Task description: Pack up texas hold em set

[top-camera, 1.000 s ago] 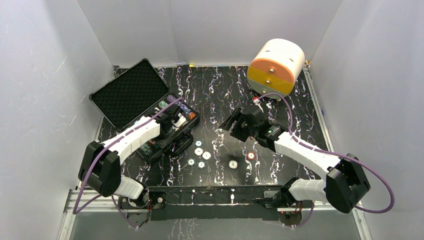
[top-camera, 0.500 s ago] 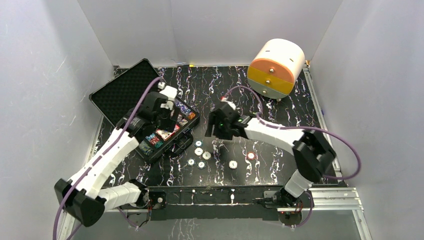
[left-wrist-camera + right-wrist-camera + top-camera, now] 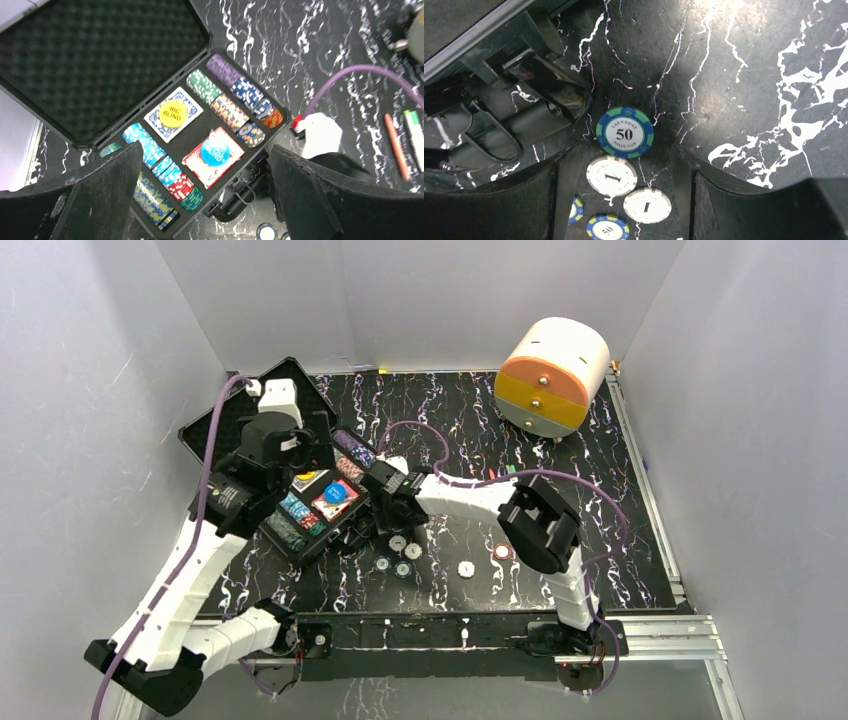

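The black case (image 3: 300, 540) lies open at the left, its foam lid (image 3: 222, 430) tipped back. In the left wrist view its tray (image 3: 197, 132) holds rows of chips (image 3: 230, 107), a blue deck under a yellow button (image 3: 172, 114) and a red deck under a blue button (image 3: 215, 152). My left gripper (image 3: 310, 450) hovers above the tray, open and empty (image 3: 205, 200). Several loose chips (image 3: 400, 552) lie in front of the case. My right gripper (image 3: 392, 512) hangs open over them; its fingers (image 3: 499, 200) flank two white chips (image 3: 612, 175), with a green-and-blue 50 chip (image 3: 625, 133) just ahead.
An orange-and-white cylinder (image 3: 552, 375) stands at the back right. A red pen (image 3: 395, 145) and a green pen (image 3: 415, 132) lie right of the case. Two more chips (image 3: 465, 568) (image 3: 502, 552) lie toward the middle. The case's front handle (image 3: 499, 135) is close to the right gripper.
My left gripper lifted out of the tray, drew back toward the lid, and opened wide. My right arm swung left from the table's middle to the loose chips by the case front.
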Action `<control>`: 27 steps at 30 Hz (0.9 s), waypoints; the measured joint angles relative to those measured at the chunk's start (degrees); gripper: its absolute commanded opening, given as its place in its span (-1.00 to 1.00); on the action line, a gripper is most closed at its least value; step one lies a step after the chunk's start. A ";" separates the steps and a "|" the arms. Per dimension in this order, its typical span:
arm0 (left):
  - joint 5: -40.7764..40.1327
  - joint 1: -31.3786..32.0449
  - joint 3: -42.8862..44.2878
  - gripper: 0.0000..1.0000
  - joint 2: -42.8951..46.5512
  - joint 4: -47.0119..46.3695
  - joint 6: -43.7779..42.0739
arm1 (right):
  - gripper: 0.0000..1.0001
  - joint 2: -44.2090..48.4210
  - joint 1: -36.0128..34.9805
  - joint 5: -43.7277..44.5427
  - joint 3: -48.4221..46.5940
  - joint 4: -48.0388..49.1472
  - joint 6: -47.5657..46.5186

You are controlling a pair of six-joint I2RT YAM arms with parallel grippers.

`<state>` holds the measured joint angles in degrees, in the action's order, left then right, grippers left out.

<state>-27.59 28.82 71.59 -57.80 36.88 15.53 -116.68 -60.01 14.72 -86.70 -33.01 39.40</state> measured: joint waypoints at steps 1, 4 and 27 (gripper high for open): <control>-0.11 0.00 0.85 0.97 0.42 -0.11 -0.15 | 0.44 -0.98 -0.20 0.33 -0.98 -0.61 -0.63; -0.22 0.00 2.08 0.97 1.88 -0.52 -0.72 | 0.39 -3.10 -0.68 1.62 -3.28 -2.36 -1.77; 2.45 -0.04 -4.55 0.97 2.49 5.27 5.51 | -0.08 -0.68 1.66 3.21 0.61 -2.32 0.57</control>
<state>-25.15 28.77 67.05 -55.31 42.15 21.04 -117.36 -58.35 17.93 -86.08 -35.33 39.97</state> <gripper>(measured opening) 0.983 0.491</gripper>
